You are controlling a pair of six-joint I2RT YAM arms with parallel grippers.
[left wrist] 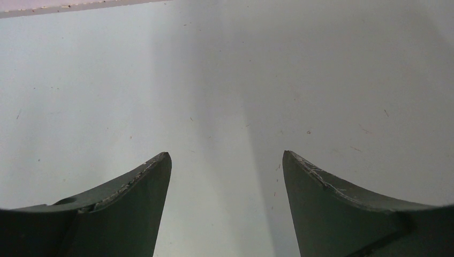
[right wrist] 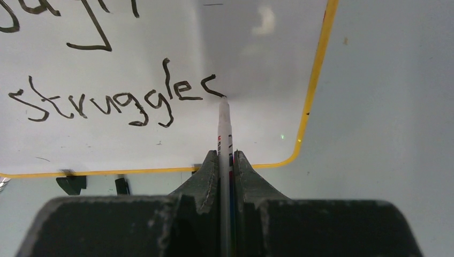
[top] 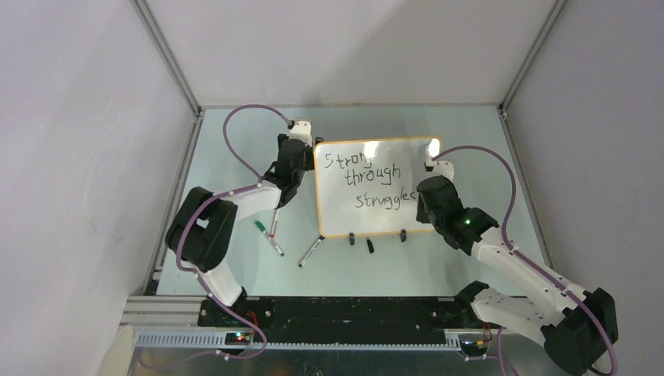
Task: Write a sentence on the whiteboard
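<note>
Whiteboard [top: 368, 219]: rigid, glossy, likely light and slide-prone, standing mid-worktop [top: 235, 157] between the arms, best steadied by its orange rim [right wrist: 316, 80]; right tool [right wrist: 225, 156] clenched on marker [right wrist: 223, 120], tip ending the sentence [top: 368, 174]; left tool [left wrist: 227, 160] released, empty.

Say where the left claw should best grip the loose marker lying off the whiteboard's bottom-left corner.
Mid-barrel of the marker, with the left claw, which stands open, coming straight down from above and spanning its width. It lies flat and diagonal on the table, its far end close to the whiteboard corner and the neighbouring marker well aside, so the middle looks freest.
</note>
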